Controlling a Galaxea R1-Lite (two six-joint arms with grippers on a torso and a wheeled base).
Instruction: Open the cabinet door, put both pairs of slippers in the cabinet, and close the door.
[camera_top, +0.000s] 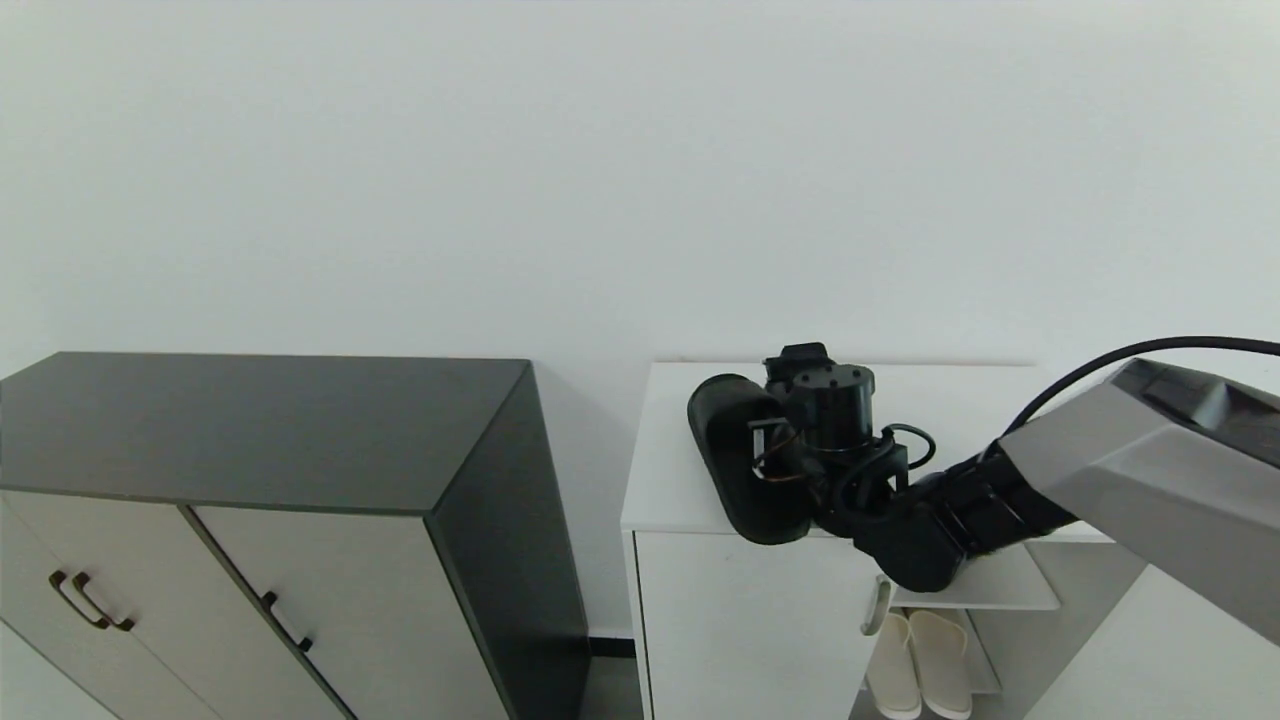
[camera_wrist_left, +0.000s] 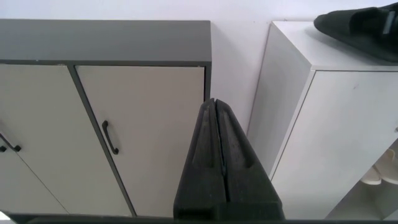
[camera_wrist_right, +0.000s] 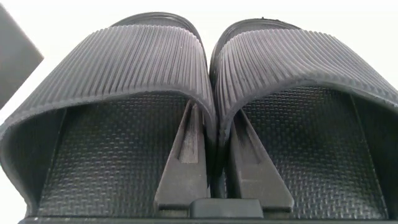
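Closest to me, the left gripper (camera_wrist_left: 222, 155) hangs low in front of the dark-topped cabinet (camera_top: 250, 430). Its two ridged black fingers are pressed flat together with nothing between them.

On the right wrist view I see the right gripper (camera_wrist_right: 214, 124) pushed into the black slippers (camera_wrist_right: 124, 81). One finger sits under each ribbed strap, and the two are clamped on the adjoining inner walls of the pair. The footbeds are pebbled rubber, and the straps are arched and finely grooved.

From the head view, that pair lies on the flat top of the white cabinet (camera_top: 670, 450), at its front edge, with one sole overhanging the front panel.

The cabinet is a plain matte white box. Its right half stands open, showing a thin white shelf (camera_top: 985, 592). The white slippers (camera_top: 920, 665) stand side by side below that shelf.

Left of it, with a narrow gap between, the dark-topped cabinet has a charcoal top and side and pale, smooth doors. The doors are shut and carry slim dark bar handles (camera_top: 90, 600).

Behind both, a bare white wall (camera_top: 600, 180) fills the background.
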